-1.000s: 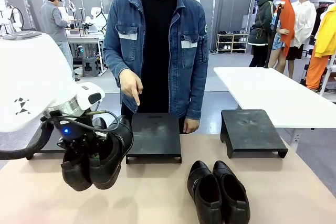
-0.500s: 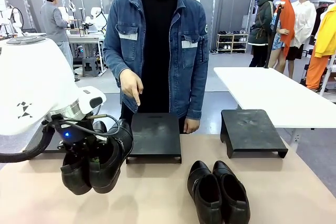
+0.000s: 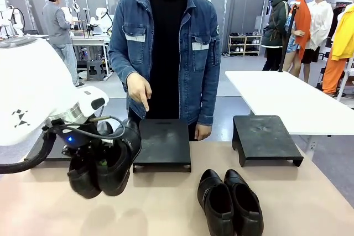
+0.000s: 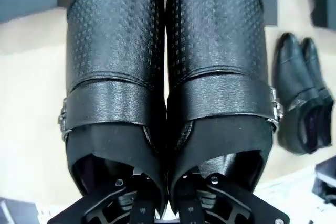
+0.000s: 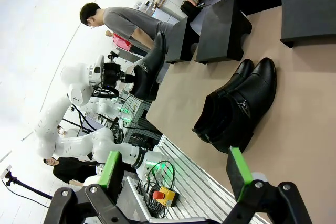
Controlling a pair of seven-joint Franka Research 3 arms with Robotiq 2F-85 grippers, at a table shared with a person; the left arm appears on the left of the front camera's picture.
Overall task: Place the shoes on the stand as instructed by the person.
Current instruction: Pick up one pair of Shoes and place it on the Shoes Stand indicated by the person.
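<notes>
My left gripper [image 3: 95, 158] is shut on a pair of glossy black shoes [image 3: 108, 164], held side by side above the table's left part, toes toward the far side. In the left wrist view its fingers [image 4: 143, 211] reach into the openings of that pair [image 4: 163, 77]. A second pair of shoes [image 3: 229, 203] lies on the table at front centre-right. The person [image 3: 166, 53] points a finger [image 3: 138, 89] down at the middle black stand [image 3: 163, 142]. My right gripper [image 5: 174, 174] hangs open with nothing between its pads, well back from the lying pair [image 5: 236, 106].
Another black stand [image 3: 265, 136] sits at the far right of the tan table [image 3: 166, 208]; a third stand [image 5: 181, 40] shows behind the left arm. A white table [image 3: 287, 98] stands beyond. Bare tabletop lies between the held pair and the lying pair.
The left arm has lifted the held pair slightly and carried it a little to the right. The person's pointing hand and the lying pair have stayed put.
</notes>
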